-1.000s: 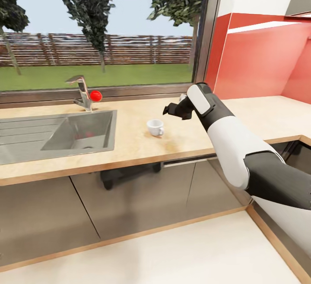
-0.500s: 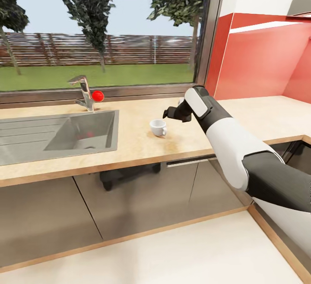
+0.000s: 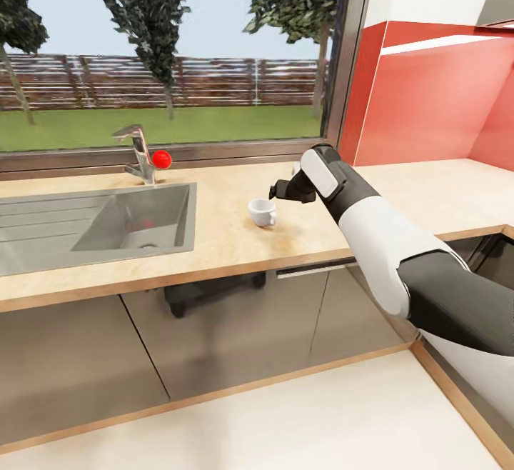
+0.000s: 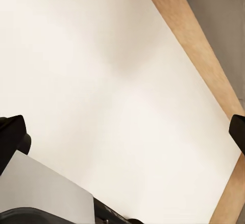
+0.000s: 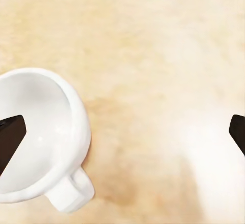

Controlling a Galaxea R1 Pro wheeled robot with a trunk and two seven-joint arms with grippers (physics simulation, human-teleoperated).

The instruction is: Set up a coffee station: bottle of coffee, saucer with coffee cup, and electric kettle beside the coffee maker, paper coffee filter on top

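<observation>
The coffee cup point(image 3: 262, 212) stands upright on the light wood bench point(image 3: 235, 241), well in from the front edge, between the sink point(image 3: 107, 223) and the red wall panel point(image 3: 428, 98), with its handle turned toward the robot's right. The right hand point(image 3: 280, 190) hovers just above and beside it, fingers spread wide apart; in the right wrist view one dark fingertip point(image 5: 10, 137) sits over the cup's bowl point(image 5: 38, 137) and the other point(image 5: 238, 132) hangs far off over bare wood, so the hand is not centred on the cup. To take it cleanly, I judge the hand should shift sideways until the rim wall lies between the fingers, then come straight down and pinch the wall away from the handle point(image 5: 71, 193), closing gently so the light cup does not skid or tip. The space around the cup is open: the tap point(image 3: 135, 152) with its red knob point(image 3: 161, 159) and the steel sink lie well apart. The left hand point(image 4: 122, 132) hangs over pale floor point(image 4: 102, 81), its fingers also wide apart and holding nothing.
</observation>
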